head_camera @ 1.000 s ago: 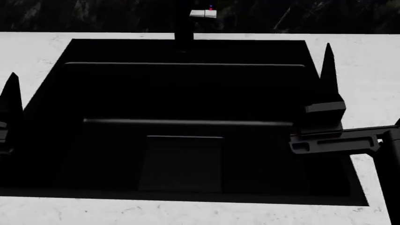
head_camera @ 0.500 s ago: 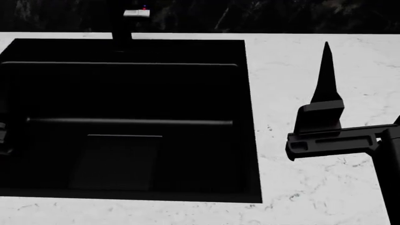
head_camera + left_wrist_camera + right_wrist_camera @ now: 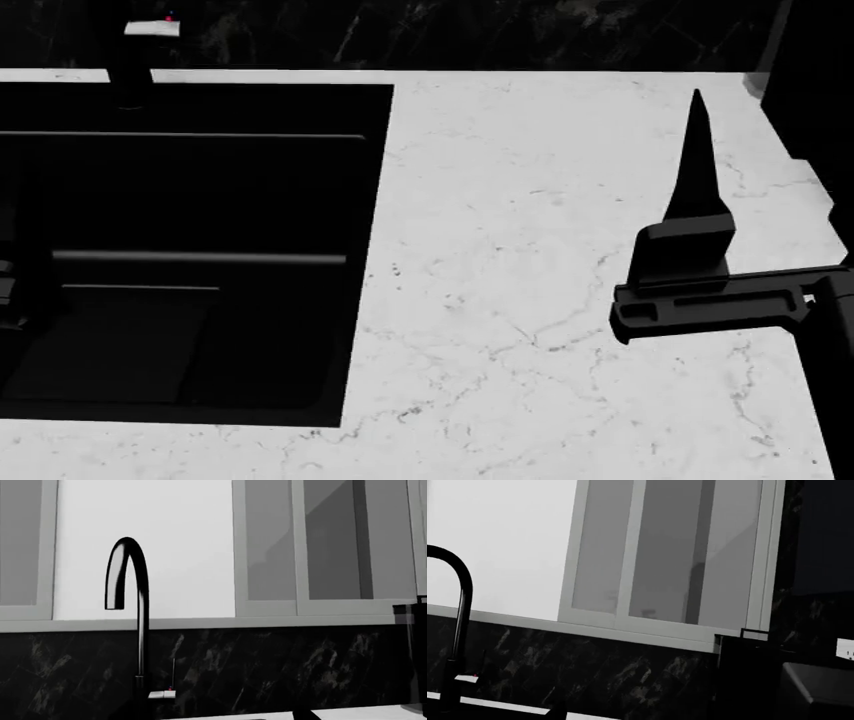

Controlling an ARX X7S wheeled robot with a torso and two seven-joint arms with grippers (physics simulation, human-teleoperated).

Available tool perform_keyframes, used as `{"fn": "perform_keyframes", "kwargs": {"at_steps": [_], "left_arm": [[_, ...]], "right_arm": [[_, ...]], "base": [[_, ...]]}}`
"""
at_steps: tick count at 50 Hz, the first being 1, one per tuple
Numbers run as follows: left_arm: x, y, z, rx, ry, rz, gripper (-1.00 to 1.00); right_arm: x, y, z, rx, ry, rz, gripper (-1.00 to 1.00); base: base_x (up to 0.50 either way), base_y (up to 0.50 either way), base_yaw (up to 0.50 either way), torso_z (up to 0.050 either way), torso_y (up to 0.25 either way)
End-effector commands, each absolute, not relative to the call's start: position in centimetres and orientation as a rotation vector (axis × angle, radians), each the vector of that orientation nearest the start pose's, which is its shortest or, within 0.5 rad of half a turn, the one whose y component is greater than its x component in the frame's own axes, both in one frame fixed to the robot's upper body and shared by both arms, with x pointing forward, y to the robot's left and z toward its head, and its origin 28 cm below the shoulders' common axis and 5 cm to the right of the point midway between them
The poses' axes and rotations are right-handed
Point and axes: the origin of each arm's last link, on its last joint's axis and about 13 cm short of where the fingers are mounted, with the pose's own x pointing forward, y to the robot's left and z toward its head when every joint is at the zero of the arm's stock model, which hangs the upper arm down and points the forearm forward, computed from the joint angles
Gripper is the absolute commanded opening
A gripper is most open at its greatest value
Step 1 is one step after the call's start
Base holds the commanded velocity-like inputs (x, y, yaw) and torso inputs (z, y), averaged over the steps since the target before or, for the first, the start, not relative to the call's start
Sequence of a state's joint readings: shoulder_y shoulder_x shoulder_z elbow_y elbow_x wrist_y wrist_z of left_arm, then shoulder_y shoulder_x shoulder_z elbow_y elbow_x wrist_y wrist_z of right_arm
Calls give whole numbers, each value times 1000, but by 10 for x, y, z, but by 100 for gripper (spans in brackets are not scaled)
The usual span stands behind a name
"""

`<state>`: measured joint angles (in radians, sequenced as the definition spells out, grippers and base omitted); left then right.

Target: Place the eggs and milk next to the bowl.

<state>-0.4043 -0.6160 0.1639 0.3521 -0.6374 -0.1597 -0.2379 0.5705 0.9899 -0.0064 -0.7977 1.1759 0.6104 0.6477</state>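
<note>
Right end effector of mine hangs over the white marbled bench, one dark finger pointing away from me, and I cannot tell whether it is apart or together; only a dark sliver at the head view's left edge may be my left arm. Beside it lies the black sink, its curved tap standing before a dark backsplash and window. Eggs, milk and bowl appear in none of my views.

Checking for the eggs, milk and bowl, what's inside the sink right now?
Inside the black sink the head view shows only dark walls, a ledge and a rectangular floor panel. No eggs, milk or bowl show there, though its left part is out of frame and deep shadow could hide detail.
</note>
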Motion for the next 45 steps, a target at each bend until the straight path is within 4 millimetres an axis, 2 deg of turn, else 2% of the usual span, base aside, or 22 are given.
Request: {"fn": "perform_keyframes", "kwargs": {"at_steps": [1,45], "left_arm": [[261,277,185,-9,-443,-110,100],[261,278,185,-11,-449,-107,100]], "right_arm": [[191,-170,273,-121,-410,64,100],[188,-169,277,-128,-411,68,100]], "base": [[-1,-500,0,0,0],[-1,-500,0,0,0]]}}
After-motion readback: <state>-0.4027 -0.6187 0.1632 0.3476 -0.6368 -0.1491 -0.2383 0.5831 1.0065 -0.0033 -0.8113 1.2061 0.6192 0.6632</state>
